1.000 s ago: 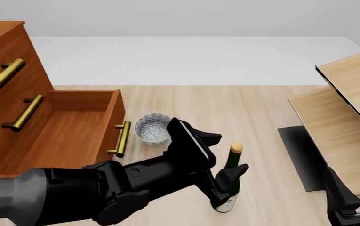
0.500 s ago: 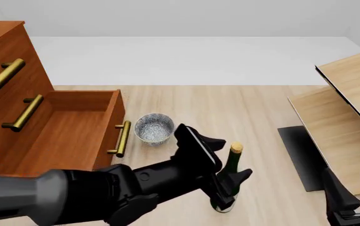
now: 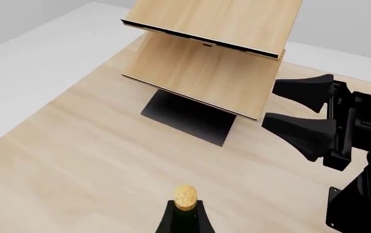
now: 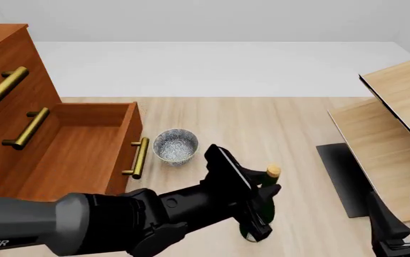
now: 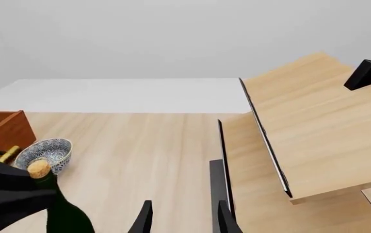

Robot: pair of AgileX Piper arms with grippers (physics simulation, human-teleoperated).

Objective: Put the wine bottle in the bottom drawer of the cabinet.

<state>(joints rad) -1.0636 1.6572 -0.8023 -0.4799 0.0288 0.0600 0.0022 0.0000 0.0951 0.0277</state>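
Wine bottle (image 4: 266, 184): standing upright on the bench (image 4: 276, 123), out in front of the pulled-out bottom drawer (image 4: 69, 152) and off to its right, cork uppermost.
Left hand (image 4: 262, 206): reaching in at the bottle's body, one finger showing on the far side of the glass; whether the grip is actually biting I cannot tell, since the arm is hiding the contact and the left wrist view is only showing cork and shoulder.
Right hand (image 5: 182, 218): idling near the bench's right edge, fingers apart with nothing between them.
Bottom drawer: sitting open at the foot of the cabinet (image 4: 5, 80), its inside bare, brass handle facing the bottle.
Bowl (image 4: 174, 145): a patterned bowl is parked between the drawer front and the bottle, right in the shortest path.
Step in hand: I'm reading this as securing the bottle before the lift.
Doing it well: the grip is looking best around the thick body, not the neck, squeezed square so the tall glass is not tipping.
Carrying over: lifting high enough to be clearing both bowl and drawer wall, then laying it down inside.
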